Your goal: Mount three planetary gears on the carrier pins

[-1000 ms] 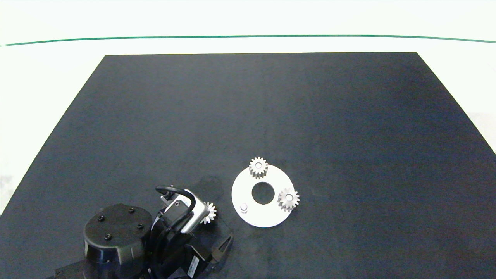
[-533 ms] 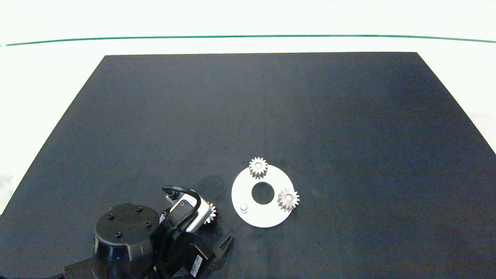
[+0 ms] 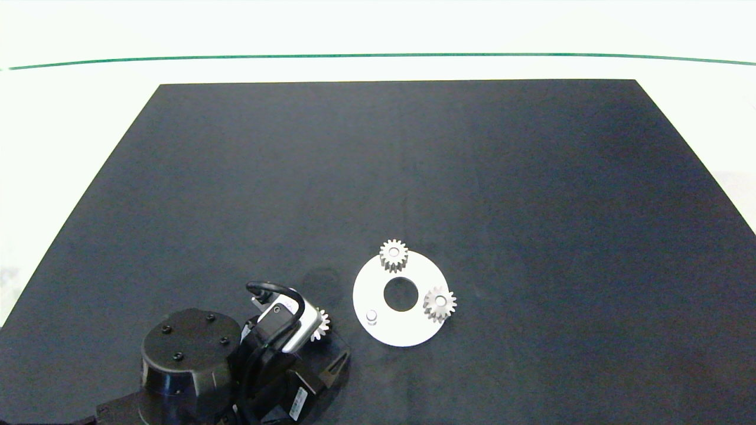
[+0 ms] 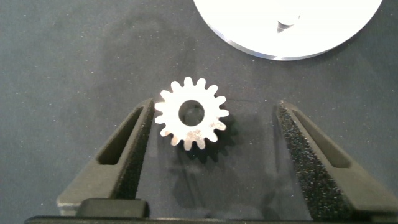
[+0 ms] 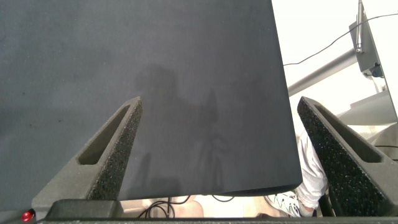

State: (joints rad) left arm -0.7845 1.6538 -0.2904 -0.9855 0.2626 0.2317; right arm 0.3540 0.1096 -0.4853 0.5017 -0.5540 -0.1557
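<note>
Left gripper (image 4: 211, 155) spread wide around the loose third planetary gear (image 4: 191, 112), lying flat on the black table (image 3: 413, 165) just beside the white disc (image 3: 366, 289). Two gears (image 3: 393, 255) seated; one carrier pin (image 3: 371, 317) bare. Right gripper (image 5: 217, 155) agape over table edge.

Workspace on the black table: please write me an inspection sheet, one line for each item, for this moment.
Surface: black table top, flat.
Job's things: white disc carries two planetary gears, one at its far edge and one at its right edge; one carrier pin is bare. The third gear lies flat on the table beside the disc.
Clutter: nothing seen.
Grippers: left claw is open, its fingers on either side of the loose gear, not touching it. Right claw is open and empty, above the table's edge.
Cables: black cable loop on the left wrist; thin cables past the table in the right wrist view.
Surroundings: green line beyond the table.
</note>
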